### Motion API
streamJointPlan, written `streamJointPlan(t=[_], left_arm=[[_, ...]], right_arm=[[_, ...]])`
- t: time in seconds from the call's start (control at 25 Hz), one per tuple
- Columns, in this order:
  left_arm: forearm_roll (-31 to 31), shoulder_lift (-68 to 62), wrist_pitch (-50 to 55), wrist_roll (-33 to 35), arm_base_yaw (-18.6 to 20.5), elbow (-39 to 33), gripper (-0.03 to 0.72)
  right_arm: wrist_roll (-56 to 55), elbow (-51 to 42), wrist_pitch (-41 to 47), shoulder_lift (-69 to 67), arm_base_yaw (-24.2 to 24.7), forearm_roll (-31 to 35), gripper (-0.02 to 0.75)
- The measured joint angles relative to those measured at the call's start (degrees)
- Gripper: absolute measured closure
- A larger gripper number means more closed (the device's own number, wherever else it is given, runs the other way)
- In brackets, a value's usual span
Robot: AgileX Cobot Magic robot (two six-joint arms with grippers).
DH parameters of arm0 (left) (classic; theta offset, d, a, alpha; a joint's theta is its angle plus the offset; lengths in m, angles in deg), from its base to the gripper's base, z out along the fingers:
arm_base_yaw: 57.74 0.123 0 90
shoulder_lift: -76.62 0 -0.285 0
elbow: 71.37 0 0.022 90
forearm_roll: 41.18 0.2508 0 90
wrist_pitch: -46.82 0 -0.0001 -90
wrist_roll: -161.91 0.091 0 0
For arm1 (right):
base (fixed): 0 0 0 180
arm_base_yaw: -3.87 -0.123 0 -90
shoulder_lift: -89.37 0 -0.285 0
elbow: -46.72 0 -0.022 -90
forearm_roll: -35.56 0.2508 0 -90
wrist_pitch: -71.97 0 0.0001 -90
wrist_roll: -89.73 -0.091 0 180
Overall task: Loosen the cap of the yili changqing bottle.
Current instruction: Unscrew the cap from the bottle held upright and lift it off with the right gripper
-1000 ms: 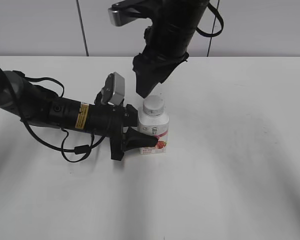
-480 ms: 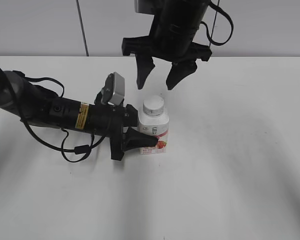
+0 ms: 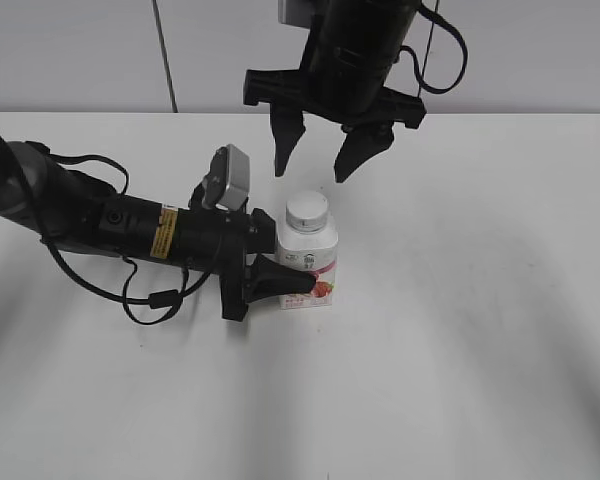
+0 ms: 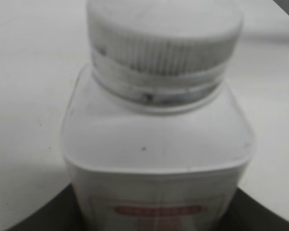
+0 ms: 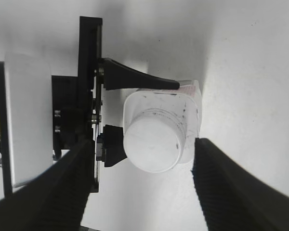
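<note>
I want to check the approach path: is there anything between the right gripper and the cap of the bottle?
No. In the exterior view the open right gripper hangs above the cap with only bare air between. The right wrist view shows the cap unobstructed between its fingers.

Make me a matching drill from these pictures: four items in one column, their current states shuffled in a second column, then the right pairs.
Items:
1. cap
2. bottle
3. left gripper
4. right gripper

States:
A. open, hanging above the cap and touching nothing
B. shut on the bottle's body from the side
C. upright on the white table
D. sitting on the bottle's neck

Pairs: 1-D, 2-C, 3-B, 4-A
</note>
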Motion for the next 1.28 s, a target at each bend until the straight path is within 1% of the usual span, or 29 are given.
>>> streamJointPlan(t=[0.4, 1.28], left_arm=[[0.0, 0.0, 0.0, 0.0, 0.0, 0.0, 0.321], [-0.1, 0.0, 0.0, 0.0, 0.0, 0.0, 0.321]], right_arm=[[-0.4, 0.0, 0.0, -4.4, 0.0, 0.7, 0.223], [-0.4, -0.6, 0.0, -4.6, 0.0, 0.9, 0.223]])
